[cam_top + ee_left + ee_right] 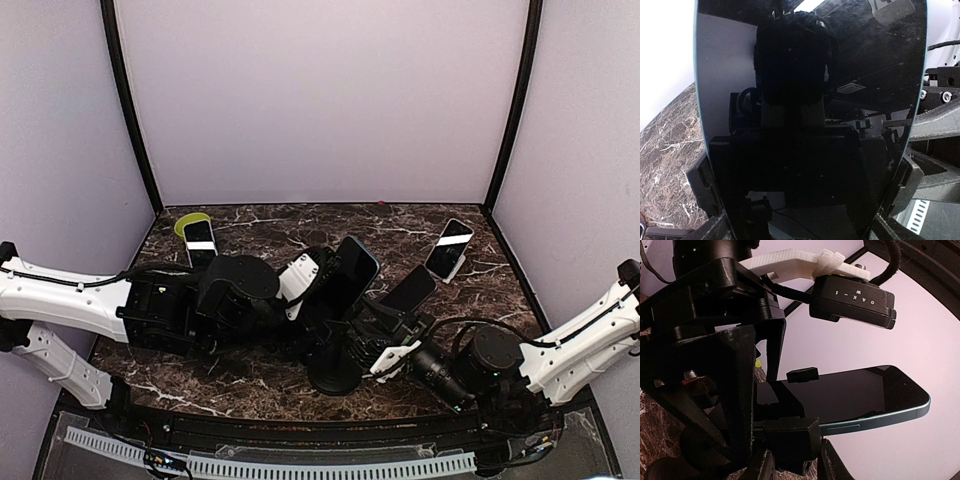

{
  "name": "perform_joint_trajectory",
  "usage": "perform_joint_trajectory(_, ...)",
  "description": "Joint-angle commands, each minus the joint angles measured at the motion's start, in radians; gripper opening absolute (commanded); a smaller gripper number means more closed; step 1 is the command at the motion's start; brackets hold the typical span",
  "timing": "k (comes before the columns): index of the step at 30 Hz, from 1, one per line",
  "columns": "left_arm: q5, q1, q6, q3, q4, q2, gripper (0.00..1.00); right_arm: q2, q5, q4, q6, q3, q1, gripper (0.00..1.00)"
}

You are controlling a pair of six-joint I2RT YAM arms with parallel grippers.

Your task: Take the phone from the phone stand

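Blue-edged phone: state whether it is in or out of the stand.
In. The phone sits between the clamp pieces of the stand, not lifted free.

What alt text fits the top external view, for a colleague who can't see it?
A blue-edged phone sits tilted in a black phone stand mid-table, the left gripper around it from the left and the right gripper gripping the stand below it. Three more phones lie on the dark marble table behind, one by a green object.
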Motion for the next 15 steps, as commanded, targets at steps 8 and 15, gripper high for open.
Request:
perform_joint_trajectory(8, 0.02, 0.046, -0.061, -0.017, -0.001, -0.064, 0.66, -0.061, -0.017, 0.021, 0.017, -0.042, 0.002, 0.0)
perform_joint_trajectory(15, 0.068, 0.073, -0.085, -0.039, 0.025, -0.092, 0.61, -0.081, -0.02, 0.008, 0.023, -0.06, 0.002, 0.0)
